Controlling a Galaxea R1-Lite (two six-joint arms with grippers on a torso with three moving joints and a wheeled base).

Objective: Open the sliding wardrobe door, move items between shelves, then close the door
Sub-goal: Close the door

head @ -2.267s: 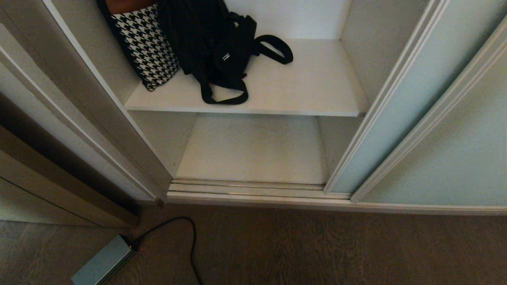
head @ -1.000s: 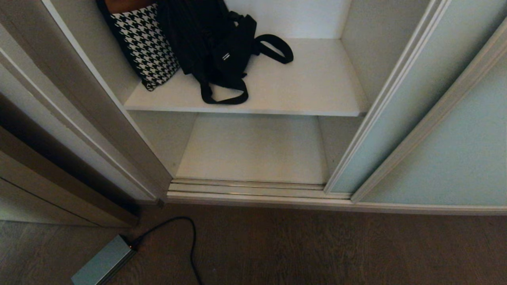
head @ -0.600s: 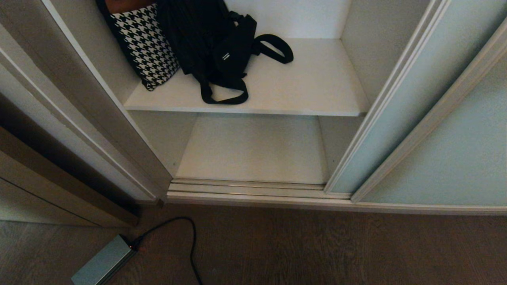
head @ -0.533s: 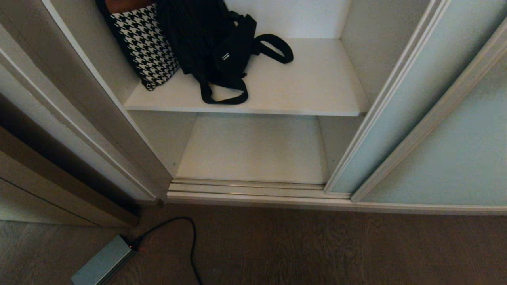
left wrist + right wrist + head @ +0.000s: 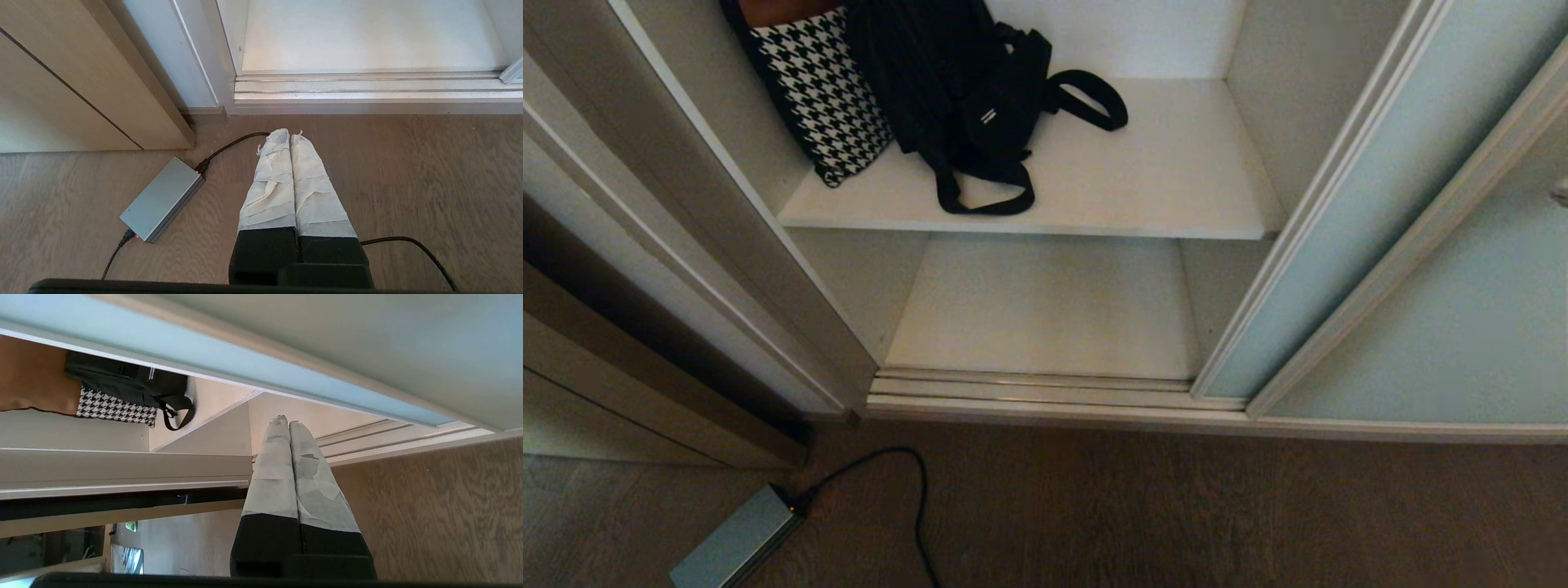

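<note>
head: sliding wardrobe door (image 5: 1347, 212) slid right, bay open; black bag (image 5: 980, 98) on upper shelf (image 5: 1168, 180), lower shelf (image 5: 1045, 310) bare | left wrist: left gripper (image 5: 290, 136) pressed together, low over floor | right wrist: right gripper (image 5: 284, 424) pressed together, empty, outside the opening | step: likely reach for bag; next needs jaws spread first

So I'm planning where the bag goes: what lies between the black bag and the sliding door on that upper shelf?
Only bare shelf: in the head view, nothing lies between the black bag and the sliding door.
</note>
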